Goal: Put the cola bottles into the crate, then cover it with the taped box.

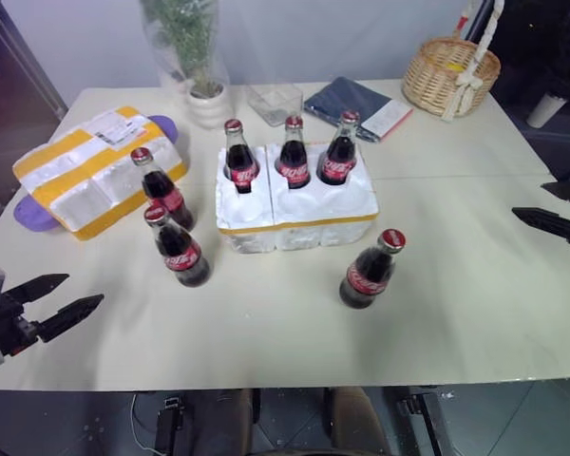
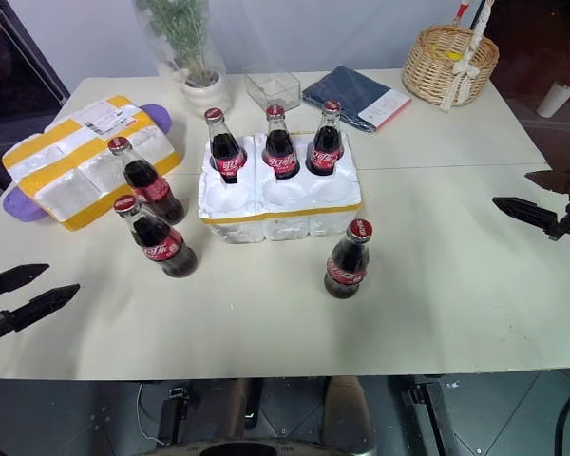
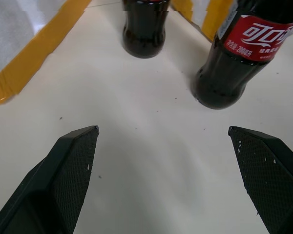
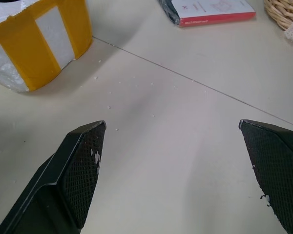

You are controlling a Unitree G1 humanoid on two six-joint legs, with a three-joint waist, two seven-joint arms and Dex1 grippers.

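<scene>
The white foam crate (image 1: 294, 223) with a thin yellow band sits mid-table. Three cola bottles (image 1: 294, 152) stand in its back row of wells; the front wells are empty. Two more bottles (image 1: 180, 249) stand on the table left of the crate, close in front of my left gripper (image 3: 163, 129). One bottle (image 1: 369, 270) stands off the crate's front right corner. The taped box (image 1: 95, 171) lies at the far left. My left gripper (image 1: 84, 289) hovers open near the table's front left edge. My right gripper (image 1: 529, 200) hangs open at the far right, pointing toward the crate's corner (image 4: 34, 44).
A wicker basket (image 1: 451, 74) stands at the back right, with a dark blue book (image 1: 356, 104) and a clear plastic tray (image 1: 274, 100) behind the crate. A potted plant (image 1: 207, 95) stands at the back. A purple item (image 1: 33, 214) lies under the taped box.
</scene>
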